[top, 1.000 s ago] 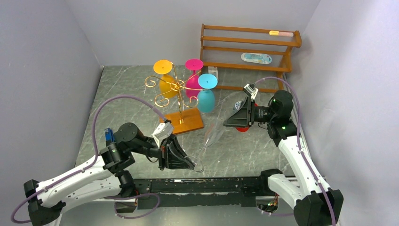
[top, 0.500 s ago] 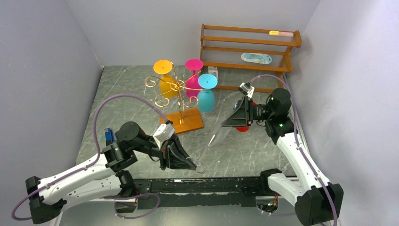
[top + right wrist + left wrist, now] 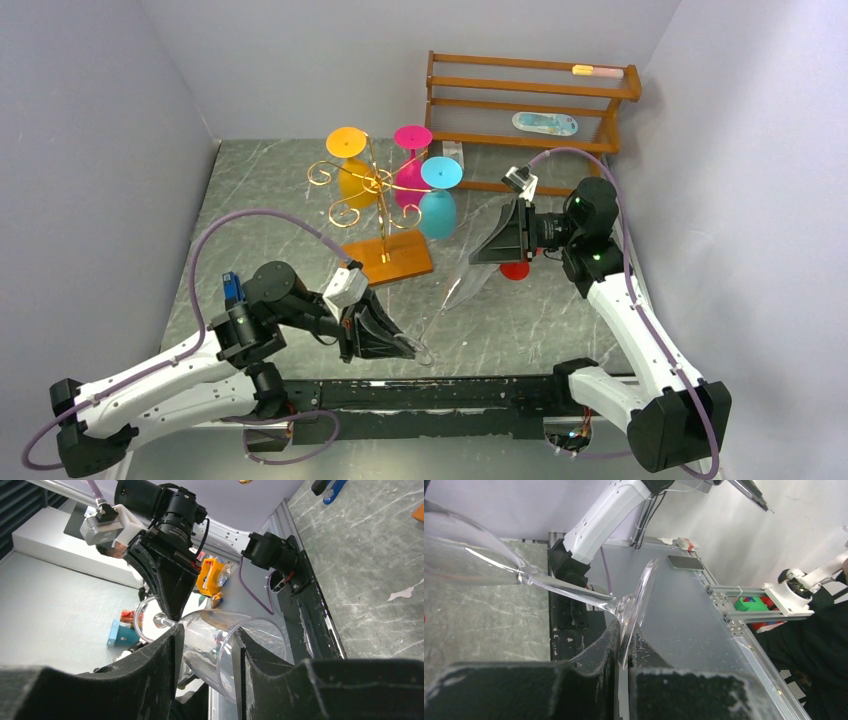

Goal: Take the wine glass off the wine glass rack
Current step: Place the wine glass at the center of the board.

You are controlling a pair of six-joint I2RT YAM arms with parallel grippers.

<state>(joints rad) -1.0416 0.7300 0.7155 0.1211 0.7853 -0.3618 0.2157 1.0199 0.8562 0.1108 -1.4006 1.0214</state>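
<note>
At six o'clock the left end effector (image 3: 404, 348) is clamped on the foot of the clear wine glass (image 3: 452, 293). The glass slants toward two o'clock, already free of the wine glass rack (image 3: 386, 256). At three o'clock the right end effector (image 3: 480, 258) straddles the bowl; whether it presses cannot be told. This looks like a handover, so the right must grip gently before the left releases. At eleven o'clock, coloured glasses (image 3: 437, 210) hang on the rack.

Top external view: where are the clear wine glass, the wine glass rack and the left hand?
clear wine glass (image 3: 464, 283), top external view, on its bowl.
wine glass rack (image 3: 395, 260), top external view, on its wooden base.
left hand (image 3: 408, 350), top external view, between its fingertips.
</note>
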